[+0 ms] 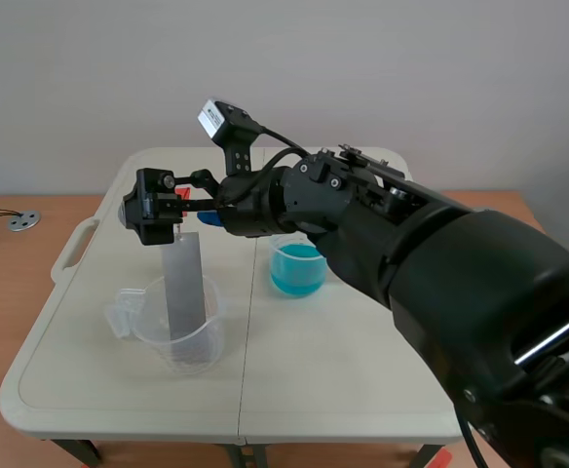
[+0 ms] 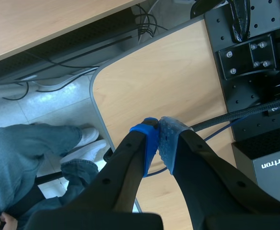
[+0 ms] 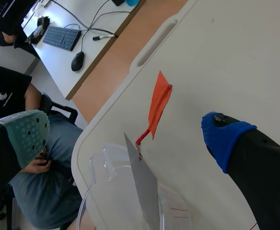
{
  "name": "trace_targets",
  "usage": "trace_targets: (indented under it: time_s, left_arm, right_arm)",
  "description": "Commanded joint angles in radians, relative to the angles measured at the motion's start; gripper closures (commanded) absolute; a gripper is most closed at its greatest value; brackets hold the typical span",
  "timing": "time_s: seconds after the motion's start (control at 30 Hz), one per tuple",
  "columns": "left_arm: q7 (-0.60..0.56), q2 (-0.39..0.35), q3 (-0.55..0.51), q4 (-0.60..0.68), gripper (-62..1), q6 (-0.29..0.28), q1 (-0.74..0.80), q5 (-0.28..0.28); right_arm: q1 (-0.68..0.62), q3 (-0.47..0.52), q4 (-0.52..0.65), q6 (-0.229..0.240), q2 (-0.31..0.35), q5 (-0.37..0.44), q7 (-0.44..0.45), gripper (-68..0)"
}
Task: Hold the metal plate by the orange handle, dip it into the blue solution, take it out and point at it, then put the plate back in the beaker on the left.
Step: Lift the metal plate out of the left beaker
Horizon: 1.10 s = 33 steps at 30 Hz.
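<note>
The grey metal plate (image 1: 184, 292) stands upright in the clear beaker (image 1: 179, 336) on the left of the white table. My right arm reaches across from the right, and its gripper (image 1: 158, 207) hangs open at the plate's top end. In the right wrist view the orange handle (image 3: 159, 103) rises from the plate (image 3: 142, 187) between the two spread fingers of the right gripper (image 3: 125, 134), touching neither pad. The beaker of blue solution (image 1: 296, 268) stands at mid-table. My left gripper (image 2: 158, 125) is shut on nothing, away from the table over a wooden desk.
The white folding table (image 1: 90, 380) has a carry slot (image 3: 157, 40) near its left edge. A seated person (image 3: 15, 96) is beside that edge, near a desk with a keyboard (image 3: 59, 37) and mouse (image 3: 77, 61). A person's legs (image 2: 29, 143) show under the left gripper.
</note>
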Motion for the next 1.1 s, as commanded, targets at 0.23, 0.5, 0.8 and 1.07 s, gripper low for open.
trace_targets:
  time_s: [0.23, 0.5, 0.8, 1.07]
  left_arm:
    - [-0.010, 0.000, -0.002, 0.013, -2.9, -0.002, -0.003, -0.006]
    - [-0.010, 0.000, -0.002, 0.013, -3.0, -0.002, -0.003, -0.006]
    - [-0.010, 0.000, -0.002, 0.013, -3.0, -0.002, -0.003, -0.006]
    - [-0.010, 0.000, -0.002, 0.013, -2.9, -0.002, -0.003, -0.006]
  right_arm:
    - [0.036, -0.001, 0.022, 0.003, -0.017, 0.014, 0.016, -51.9]
    - [0.036, -0.001, 0.022, -0.024, -0.017, 0.014, 0.062, -41.0]
    - [0.036, -0.001, 0.022, -0.024, -0.016, 0.014, 0.065, -27.6]
    - [0.036, -0.001, 0.022, -0.023, -0.011, 0.014, 0.065, -15.0]
